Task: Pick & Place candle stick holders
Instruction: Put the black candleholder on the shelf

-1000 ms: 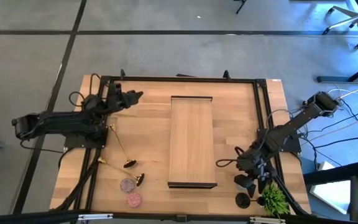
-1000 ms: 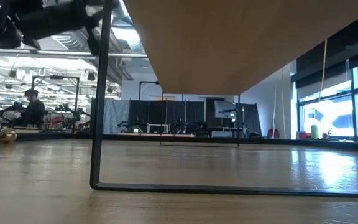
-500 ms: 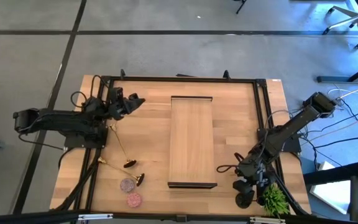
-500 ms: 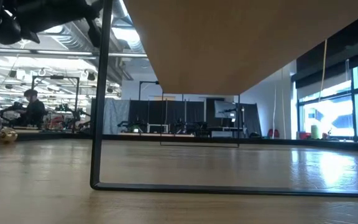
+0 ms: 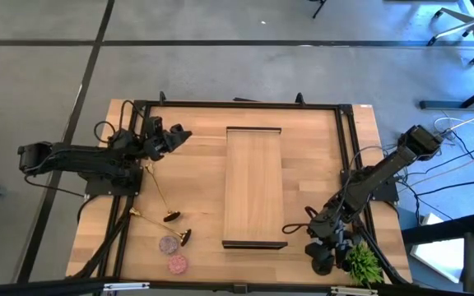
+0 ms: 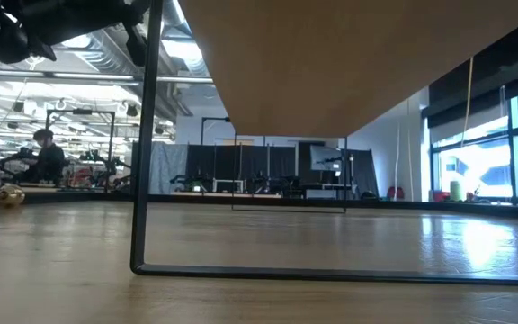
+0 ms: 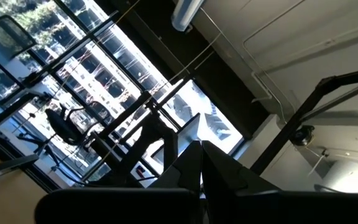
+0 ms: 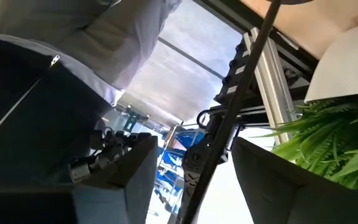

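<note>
Nearby, slim black stemmed holder [image 8: 229,130] between right gripper [image 8: 191,171] fingers.

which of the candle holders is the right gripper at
The black stemmed holder at the table's front right corner beside the green leafy plant. The right gripper sits over it; the gold and speckled round ones lie front left.

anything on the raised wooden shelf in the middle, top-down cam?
No, the wooden shelf shows only bare wood; the gold candle stick holders and speckled ones lie on the table left of it.
</note>
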